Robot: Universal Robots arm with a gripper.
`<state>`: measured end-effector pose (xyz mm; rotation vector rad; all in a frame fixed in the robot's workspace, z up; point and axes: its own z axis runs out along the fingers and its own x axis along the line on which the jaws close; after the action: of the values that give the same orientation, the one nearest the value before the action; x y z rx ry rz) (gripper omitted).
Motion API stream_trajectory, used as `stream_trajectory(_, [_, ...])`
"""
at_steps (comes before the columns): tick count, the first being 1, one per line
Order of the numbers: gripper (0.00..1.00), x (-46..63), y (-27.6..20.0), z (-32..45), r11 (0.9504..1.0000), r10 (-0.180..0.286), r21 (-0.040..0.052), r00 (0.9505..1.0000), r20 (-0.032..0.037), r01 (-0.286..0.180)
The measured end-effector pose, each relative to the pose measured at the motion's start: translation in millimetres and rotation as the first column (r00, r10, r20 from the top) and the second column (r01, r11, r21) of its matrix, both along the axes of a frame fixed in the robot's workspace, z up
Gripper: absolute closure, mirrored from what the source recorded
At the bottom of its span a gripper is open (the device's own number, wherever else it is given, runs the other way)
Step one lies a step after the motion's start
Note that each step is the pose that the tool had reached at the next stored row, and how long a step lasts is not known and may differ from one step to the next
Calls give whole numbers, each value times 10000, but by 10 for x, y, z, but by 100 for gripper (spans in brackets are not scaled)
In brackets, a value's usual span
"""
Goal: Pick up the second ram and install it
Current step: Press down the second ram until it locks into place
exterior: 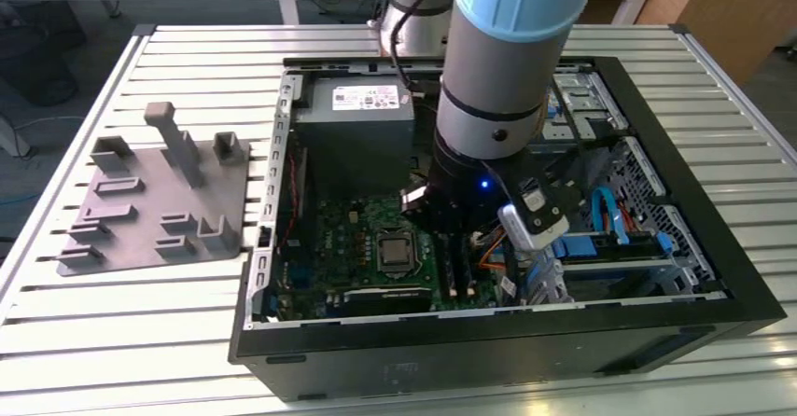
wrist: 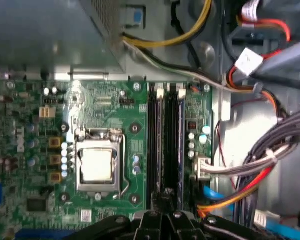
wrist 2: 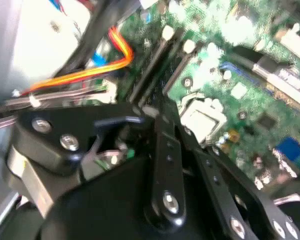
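Observation:
My gripper (exterior: 456, 237) is lowered inside the open computer case (exterior: 697, 276), just above the motherboard's memory slots (exterior: 456, 276). In the first wrist view the gripper (wrist: 165, 202) hangs over one end of these slots, beside the processor socket (wrist: 97, 165). A long dark stick with a bluish edge, the second ram (wrist: 174, 145), lies along the slot in line with the gripper. I cannot tell whether it is fully seated, but it is not gripped. In the second wrist view the gripper (wrist 2: 147, 111) meets the near end of the dark slots (wrist 2: 157, 65).
A grey plastic tray (exterior: 137, 220) with upright posts lies on the slatted table at the exterior view's left. The power supply (exterior: 355, 108) sits behind the slots. Orange and yellow cables (wrist: 230, 197) and the drive cage (exterior: 622, 248) crowd the side next to the slots.

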<state>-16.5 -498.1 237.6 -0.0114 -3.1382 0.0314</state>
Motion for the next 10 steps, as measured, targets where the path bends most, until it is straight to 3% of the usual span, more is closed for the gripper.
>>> stream_trajectory(3, [90, -1, 133, 2, 10000, 0, -5, 10000, 0, 0])
stream_trajectory(4, [90, -1, 153, 7, 10000, -1, -5, 10000, -1, 1])
stream_trajectory(7, [90, 0, 157, 107, 10000, 1, -7, 10000, -1, -1])
stream_trajectory(10, [90, 0, 157, 115, 10000, 0, -4, 10000, 0, 0])
